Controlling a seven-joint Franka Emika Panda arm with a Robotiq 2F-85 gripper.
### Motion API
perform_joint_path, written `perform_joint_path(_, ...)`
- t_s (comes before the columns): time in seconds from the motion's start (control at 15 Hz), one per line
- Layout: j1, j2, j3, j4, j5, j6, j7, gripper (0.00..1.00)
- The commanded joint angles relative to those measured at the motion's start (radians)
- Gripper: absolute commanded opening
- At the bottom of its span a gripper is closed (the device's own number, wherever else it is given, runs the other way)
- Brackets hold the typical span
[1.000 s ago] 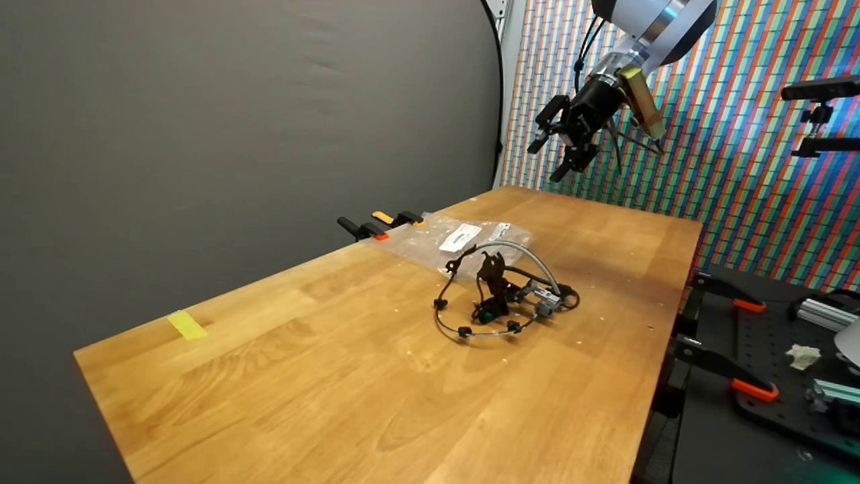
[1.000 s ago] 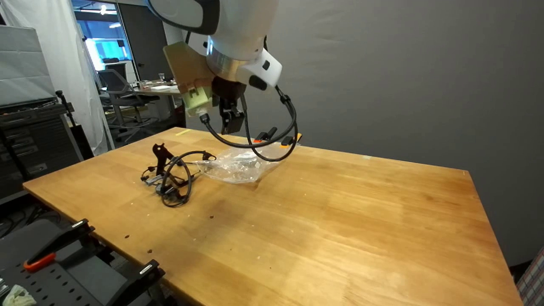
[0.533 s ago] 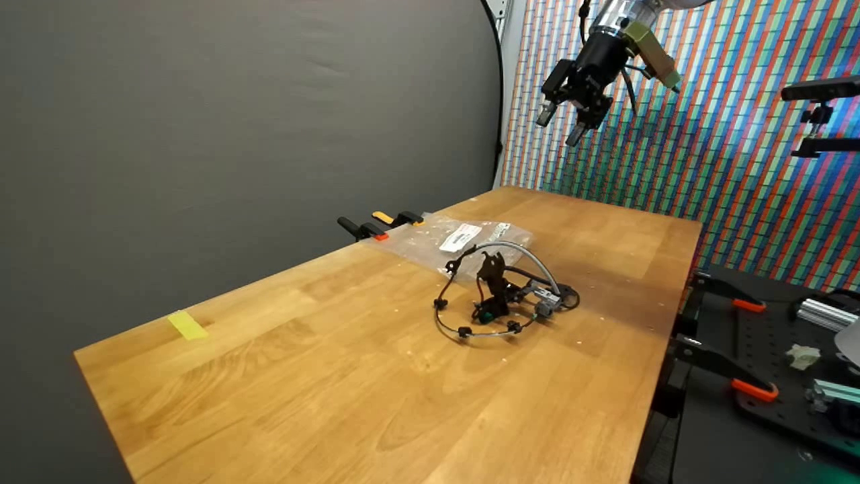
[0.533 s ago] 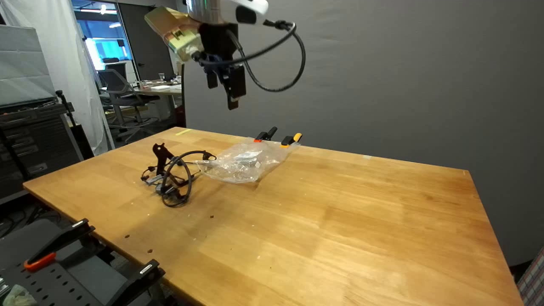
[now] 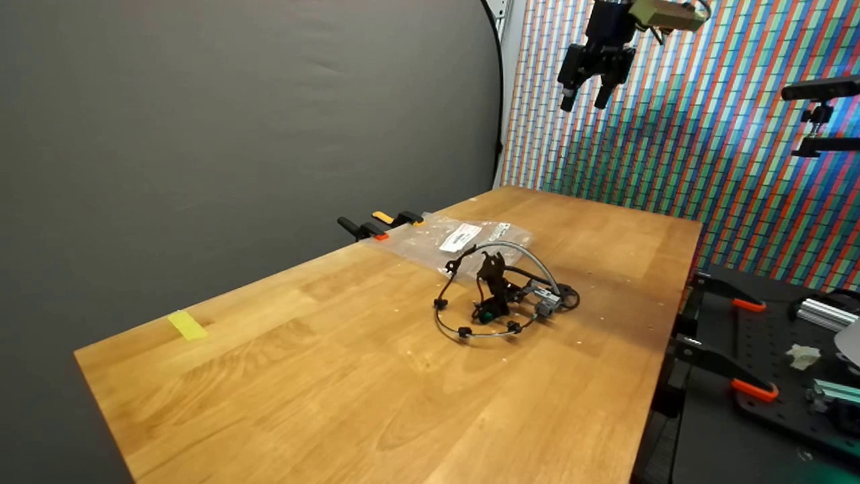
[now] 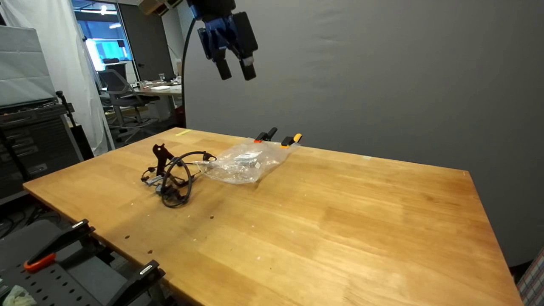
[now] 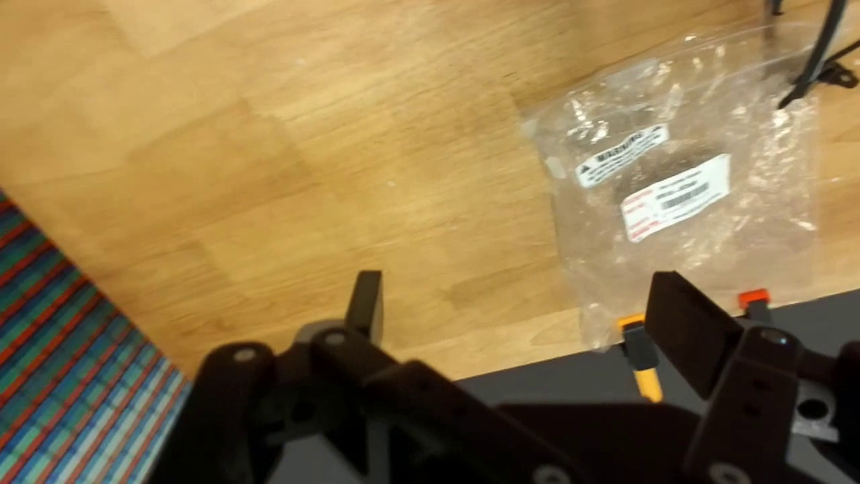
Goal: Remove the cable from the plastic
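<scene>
Gripper (image 6: 237, 76) hangs high, jaws well apart; cable (image 5: 500, 296) lies looped on the table (image 6: 340, 221), crossing the plastic bag (image 7: 692, 153) edge (over or inside, can't tell), likely light and springy, best taken at its dark, stiff-looking bracket (image 6: 161, 154).

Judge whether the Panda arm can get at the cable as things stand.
Probably yes, after travelling over: the gripper hangs open and empty, up high, with nothing visible between it and the cable.

Cable (image 5: 496, 286) and bag (image 6: 244, 165) on table (image 5: 322, 383), 2 clamps (image 6: 290, 140) at edge
</scene>
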Motion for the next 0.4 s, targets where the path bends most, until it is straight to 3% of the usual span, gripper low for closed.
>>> perform_joint_path(0.0, -0.005, -0.064, -0.028, 0.037, -0.179, -0.103, 0.126, 1.00)
perform_joint_path(0.07, 0.035, -0.025, -0.054, 0.016, -0.135, -0.046, 0.090, 1.00)
perform_joint_path(0.33, 0.030, -0.050, -0.061, 0.029, -0.170, -0.091, 0.112, 1.00)
